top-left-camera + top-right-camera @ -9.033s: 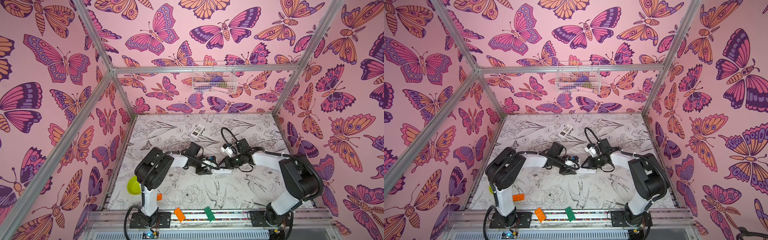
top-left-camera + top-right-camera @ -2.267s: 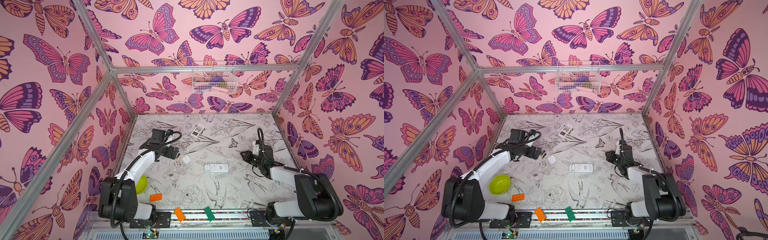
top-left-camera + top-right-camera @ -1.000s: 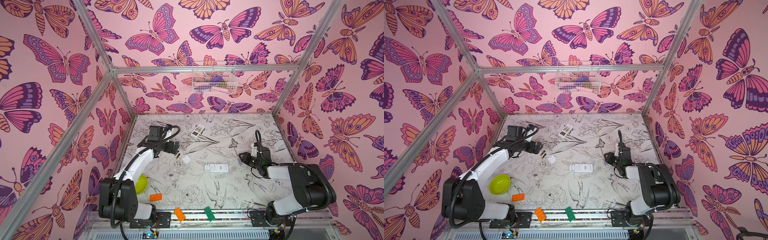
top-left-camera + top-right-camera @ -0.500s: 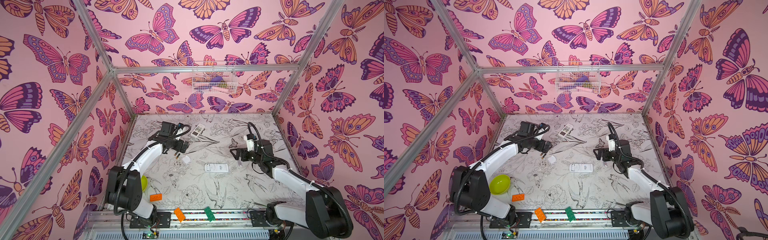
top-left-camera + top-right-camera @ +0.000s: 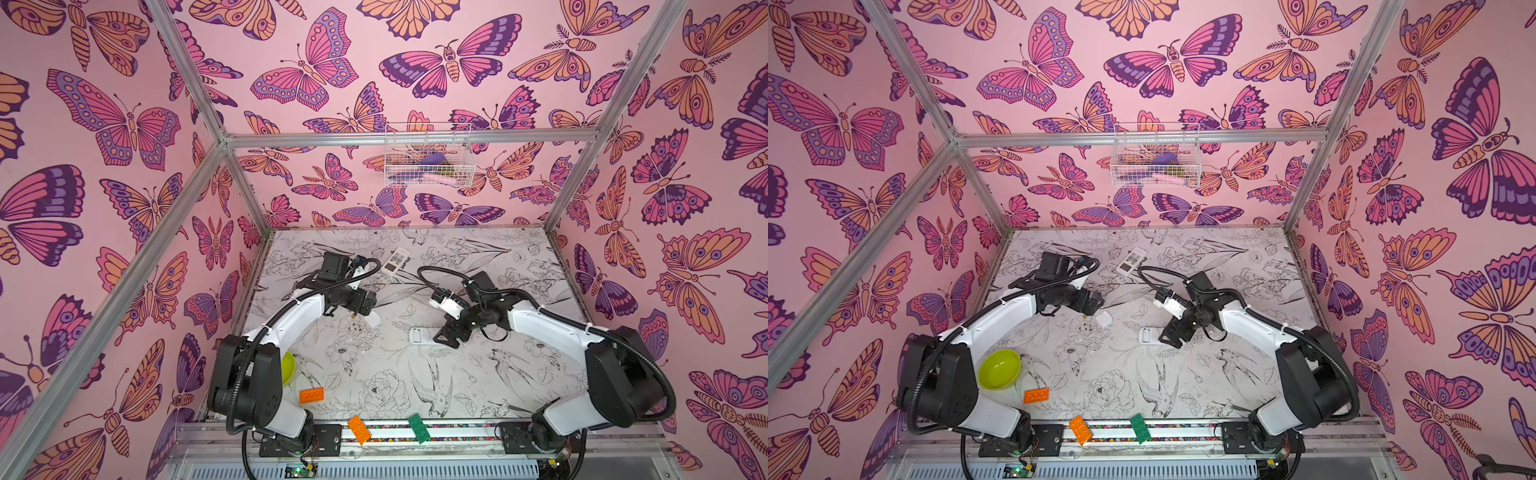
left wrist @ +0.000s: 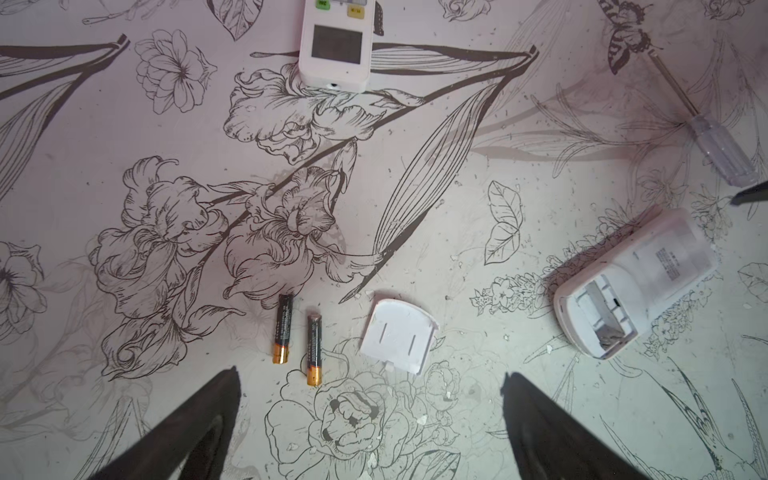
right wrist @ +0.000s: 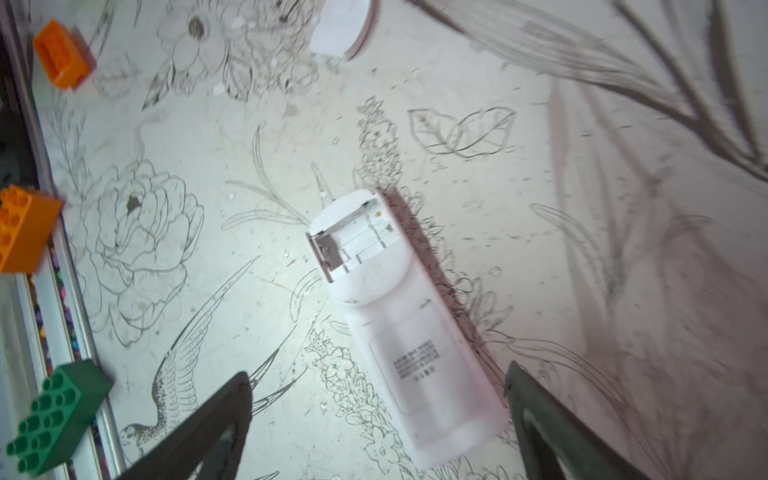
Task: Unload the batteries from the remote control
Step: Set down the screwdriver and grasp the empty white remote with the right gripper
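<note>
The white remote control (image 7: 399, 316) lies face down with its battery compartment (image 7: 353, 241) uncovered and no cells showing inside; it shows in both top views (image 5: 419, 335) (image 5: 1147, 335). My right gripper (image 7: 379, 371) hangs open over the remote's closed end, its fingers to either side. Two batteries (image 6: 284, 328) (image 6: 314, 349), black with copper ends, lie side by side on the mat next to the loose white cover (image 6: 399, 336). My left gripper (image 6: 370, 374) is open above the mat just short of them, holding nothing.
A second white remote (image 6: 336, 41) lies face up farther back (image 5: 398, 259). A clear-handled screwdriver (image 6: 715, 145) rests beyond the open remote. A yellow-green bowl (image 5: 998, 369), orange bricks (image 5: 311, 395) (image 5: 359, 429) and a green brick (image 5: 419, 428) sit near the front rail.
My right gripper has opened and swung in from the right side to over the remote. The left gripper has shifted toward the middle, above the batteries and cover.
</note>
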Motion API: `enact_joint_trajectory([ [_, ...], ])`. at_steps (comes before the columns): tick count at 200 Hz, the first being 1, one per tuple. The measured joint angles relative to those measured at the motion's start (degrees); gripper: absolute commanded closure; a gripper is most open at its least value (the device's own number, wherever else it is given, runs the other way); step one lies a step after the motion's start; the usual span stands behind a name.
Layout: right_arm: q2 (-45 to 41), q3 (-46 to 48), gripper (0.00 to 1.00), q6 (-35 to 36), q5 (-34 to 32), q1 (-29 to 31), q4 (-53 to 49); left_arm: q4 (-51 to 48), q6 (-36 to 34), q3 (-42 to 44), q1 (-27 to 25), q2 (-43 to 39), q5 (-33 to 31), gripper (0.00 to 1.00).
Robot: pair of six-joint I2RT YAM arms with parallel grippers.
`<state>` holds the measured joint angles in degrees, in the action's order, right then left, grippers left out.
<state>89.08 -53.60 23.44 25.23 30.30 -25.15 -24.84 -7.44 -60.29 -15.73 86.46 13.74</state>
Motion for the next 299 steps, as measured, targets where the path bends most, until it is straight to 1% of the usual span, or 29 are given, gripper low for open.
enact_joint_trajectory([
  [22,4.1,-1.8,0.05,3.7,-1.7,1.4,-2.9,0.5,0.1,0.3,0.7,-0.5,0.0,0.0],
  [50,7.4,-3.4,0.06,6.5,-3.7,1.8,-5.0,1.0,0.2,0.8,1.4,-0.9,0.3,0.0],
  [97,11.6,-7.2,0.06,9.1,-7.8,2.9,-5.5,1.2,0.4,1.3,2.6,-0.9,0.5,0.0],
  [111,12.4,-7.5,0.08,9.9,-8.8,3.4,-5.5,1.3,0.5,1.3,2.8,-0.9,0.4,0.0],
  [148,13.4,-7.8,0.16,11.3,-11.0,4.2,-5.5,1.5,0.5,1.5,3.4,-1.4,0.6,0.0],
  [163,13.4,-7.9,0.23,11.8,-11.9,4.6,-5.4,1.8,0.4,1.5,3.7,-1.6,0.6,0.0],
  [176,13.9,-8.1,0.33,12.2,-12.7,4.7,-5.3,2.1,0.4,1.6,3.9,-1.8,0.6,0.0],
  [196,14.9,-9.2,0.38,12.5,-13.6,4.7,-5.0,2.1,0.5,1.6,4.5,-2.0,0.7,0.0],
  [213,15.2,-9.5,0.43,12.4,-13.9,4.7,-4.6,2.1,0.4,1.6,5.0,-2.2,0.6,0.0],
  [234,15.3,-9.9,0.48,10.8,-14.2,3.8,-4.4,2.1,0.4,1.8,5.7,-2.8,0.7,0.0],
  [253,16.2,-11.6,0.54,8.1,-14.8,1.0,-3.6,2.4,0.3,1.9,6.2,-2.9,0.7,0.0],
  [272,17.5,-14.6,0.55,4.6,-16.3,-1.9,-2.6,2.3,0.2,2.2,6.5,-2.9,0.7,0.0],
  [299,19.9,-20.0,0.55,-2.4,-19.2,-5.1,-0.3,2.4,0.1,2.2,6.7,-2.9,0.7,0.0],
])
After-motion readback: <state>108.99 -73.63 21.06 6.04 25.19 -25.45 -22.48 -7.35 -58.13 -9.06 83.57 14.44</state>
